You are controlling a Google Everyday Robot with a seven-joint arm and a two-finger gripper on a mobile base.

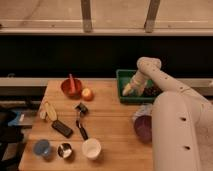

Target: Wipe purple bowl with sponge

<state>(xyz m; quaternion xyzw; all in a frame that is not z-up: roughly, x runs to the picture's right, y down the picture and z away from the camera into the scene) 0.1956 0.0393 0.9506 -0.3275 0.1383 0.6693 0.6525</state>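
The purple bowl [142,128] sits at the table's right side, its right half hidden behind my big white arm. My gripper [129,90] hangs at the left inner edge of the green bin [123,79], fingers pointing down and open. I cannot make out the sponge; it is hidden or out of view.
A pale cloth [142,111] lies just behind the purple bowl. On the left are a red bowl [71,88], an orange fruit [87,94], a banana [48,111], a black brush [81,121], a black flat object [62,128], a blue cup [42,147], a metal cup [64,150] and a white cup [91,148].
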